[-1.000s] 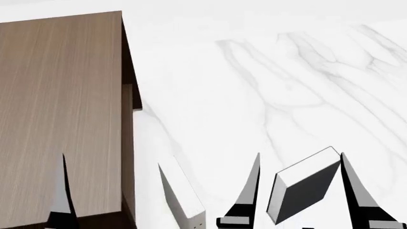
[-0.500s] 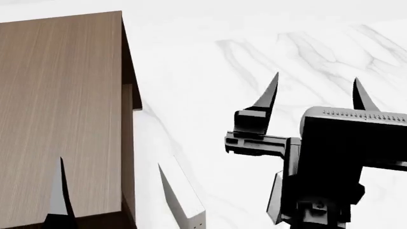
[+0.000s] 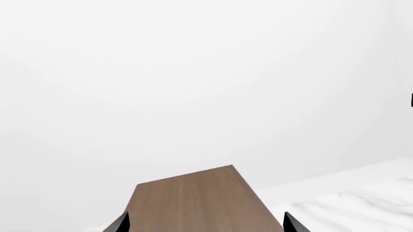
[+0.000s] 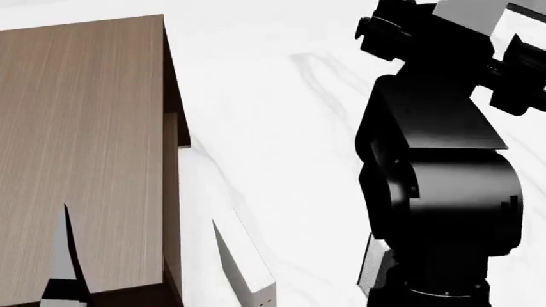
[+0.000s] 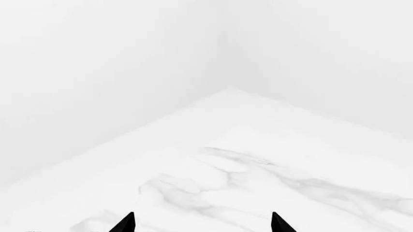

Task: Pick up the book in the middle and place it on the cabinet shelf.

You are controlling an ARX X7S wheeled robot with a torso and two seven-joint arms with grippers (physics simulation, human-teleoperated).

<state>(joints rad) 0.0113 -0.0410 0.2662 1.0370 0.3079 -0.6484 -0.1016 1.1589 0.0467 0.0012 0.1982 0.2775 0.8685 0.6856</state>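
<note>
A: Right gripper (image 5: 201, 223)?
B: Tips spread, nothing between them, over the marble floor (image 5: 258, 164).
A: Left gripper (image 3: 205, 223)?
B: Spread too, empty, above the cabinet (image 4: 81, 147).
A: The book (image 4: 372, 259)?
B: On the floor, mostly hidden behind the right arm (image 4: 439, 160); a pale book (image 4: 245, 265) stands near the cabinet.

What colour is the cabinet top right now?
The cabinet shelf top is light brown with fine vertical wood grain, clearest in the head view.
</note>
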